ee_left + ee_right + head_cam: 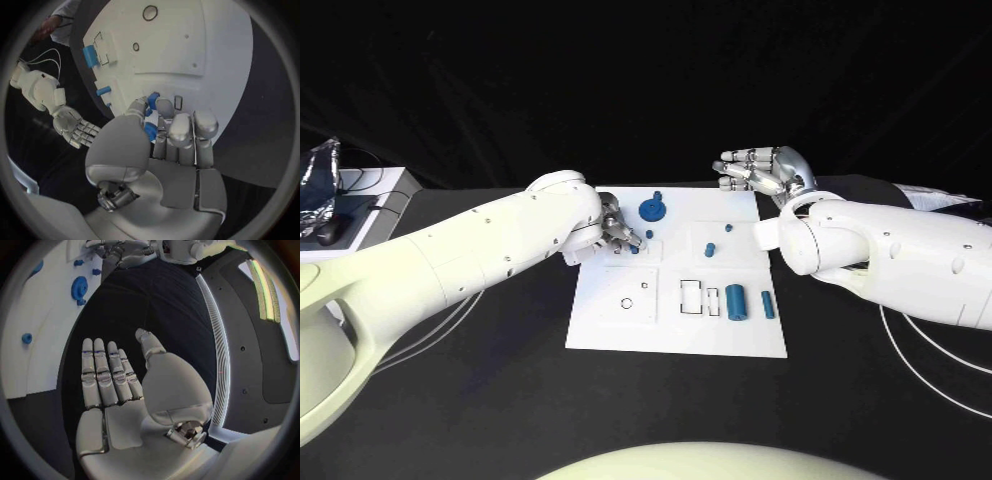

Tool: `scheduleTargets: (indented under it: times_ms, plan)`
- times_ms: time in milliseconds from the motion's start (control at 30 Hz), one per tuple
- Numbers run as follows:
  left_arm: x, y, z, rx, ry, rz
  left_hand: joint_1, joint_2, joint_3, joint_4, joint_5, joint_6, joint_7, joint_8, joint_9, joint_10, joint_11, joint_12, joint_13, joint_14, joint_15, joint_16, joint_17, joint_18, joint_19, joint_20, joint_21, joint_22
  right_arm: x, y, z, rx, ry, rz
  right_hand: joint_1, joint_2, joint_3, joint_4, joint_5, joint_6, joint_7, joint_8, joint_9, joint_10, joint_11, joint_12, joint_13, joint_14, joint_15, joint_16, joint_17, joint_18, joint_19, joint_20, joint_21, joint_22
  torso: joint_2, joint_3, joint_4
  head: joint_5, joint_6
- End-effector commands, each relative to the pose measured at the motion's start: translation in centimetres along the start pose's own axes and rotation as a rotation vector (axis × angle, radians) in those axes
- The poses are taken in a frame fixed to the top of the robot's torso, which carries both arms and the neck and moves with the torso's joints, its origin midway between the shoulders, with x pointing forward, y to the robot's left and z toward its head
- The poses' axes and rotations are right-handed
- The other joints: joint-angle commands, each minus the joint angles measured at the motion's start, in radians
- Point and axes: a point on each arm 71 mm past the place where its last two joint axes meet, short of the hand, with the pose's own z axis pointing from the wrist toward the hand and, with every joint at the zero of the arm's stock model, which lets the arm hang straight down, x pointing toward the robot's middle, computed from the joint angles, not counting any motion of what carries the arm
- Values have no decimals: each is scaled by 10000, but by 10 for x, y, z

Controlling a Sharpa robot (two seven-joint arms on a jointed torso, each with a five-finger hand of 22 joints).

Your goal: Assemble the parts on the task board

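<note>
The white task board [610, 325] lies mid-table. My left hand [617, 234] hovers over its far left part, thumb and fingers curled around a small blue part [150, 131]. My right hand [764, 170] is raised beyond the board's far right corner, fingers straight and close together, with nothing in it [119, 390]. A blue gear-like part [653, 209] stands near the far edge. Two small blue parts [710, 249] sit in the middle. Side by side at the near right lie a large blue cylinder [736, 300] and a slimmer one [769, 305].
A white box [358, 205] with a foil bag [320, 165] and a dark device sits at the table's far left. Thin white cables [913, 350] loop over the black table on both sides of the board. Recesses [692, 297] mark the board's near half.
</note>
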Motion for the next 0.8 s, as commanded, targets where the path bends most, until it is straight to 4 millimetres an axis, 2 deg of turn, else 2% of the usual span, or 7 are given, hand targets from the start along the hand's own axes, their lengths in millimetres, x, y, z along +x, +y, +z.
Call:
scheduleTargets:
  times_ms: [33, 267, 600, 667, 700, 767, 800]
  plan:
    - [0, 1, 0, -25, -40, -93, -92, 22, -157, 74, -58, 0, -48, 11, 18, -64, 10, 43, -11, 27, -62, 49, -14, -70, 79, 6, -67, 31, 2, 0, 0, -42, 175, 39, -7, 6, 48, -25, 46, -68, 5, -53, -10, -25, 33, -69, -13, -44, -5, -34, -14, -105, -93, 4, -4, -9, 1, -1, -5, -1, 13]
    - [0, 1, 0, -35, -8, -101, -45, 20, -456, 188, -90, 18, -51, 32, 44, -62, 14, 51, -19, 24, -56, 51, -13, -68, 83, 16, -106, 71, 1, 0, 0, -21, 178, 38, -7, 5, 49, -30, 46, -97, 10, -54, -10, -36, 36, -68, -13, -56, -3, -34, -14, -108, -101, 8, -8, -9, -2, -1, 0, -8, -8]
    - [0, 3, 0, -54, 19, -103, 39, 156, -1251, 93, -237, 39, -52, 92, 113, -56, 18, 49, -28, 24, -56, 50, -4, -59, 100, 39, -160, 126, 1, -1, 0, -19, 174, 36, -7, 5, 49, -30, 46, -97, 10, -54, -10, -36, 36, -68, -13, -56, -3, -34, -14, -108, -101, 8, -8, -9, -2, -1, 2, 5, -6]
    - [0, 3, 0, -51, 11, -109, 22, 187, -1465, 56, -448, 46, -50, 114, 135, -51, 19, 51, -28, 24, -51, 48, -3, -55, 98, 43, -174, 130, 1, -1, 0, -17, 176, 36, -7, 5, 49, -30, 46, -97, 10, -54, -10, -36, 36, -68, -13, -56, -3, -34, -14, -108, -101, 8, -8, -9, -3, -3, -1, 12, -6]
    - [0, 3, 0, -51, 4, -116, 71, 343, -1747, -31, -703, 34, -48, 134, 167, -54, 20, 56, -24, 24, -52, 48, 0, -53, 111, 47, -179, 148, 1, -1, 0, -14, 178, 37, -7, 5, 49, -30, 46, -97, 10, -54, -10, -36, 36, -68, -13, -56, -3, -34, -14, -108, -101, 8, -8, -9, -4, -4, -1, 14, -7]
    - [0, 4, -1, -44, -26, -137, 85, 396, -1764, -68, -1303, 44, -43, 148, 182, -52, 27, 56, -25, 21, -49, 40, -7, -49, 108, 55, -192, 150, 2, -1, 0, -8, 180, 37, -11, 7, 56, -46, 49, -91, 8, -53, -10, -31, 35, -68, -13, -51, -3, -33, -13, -106, -102, 8, -5, -7, -7, -4, -1, 21, -10]
    - [-1, 4, -1, -38, -40, -147, 77, 402, -1768, -76, -1442, 39, -37, 151, 187, -53, 29, 57, -24, 22, -47, 41, -4, -49, 112, 57, -188, 156, 2, -1, -1, -7, 179, 37, -13, 8, 60, -56, 52, -88, 6, -52, -9, -28, 34, -68, -13, -48, -3, -32, -13, -104, -103, 8, -3, -6, -7, -6, 0, 24, -8]
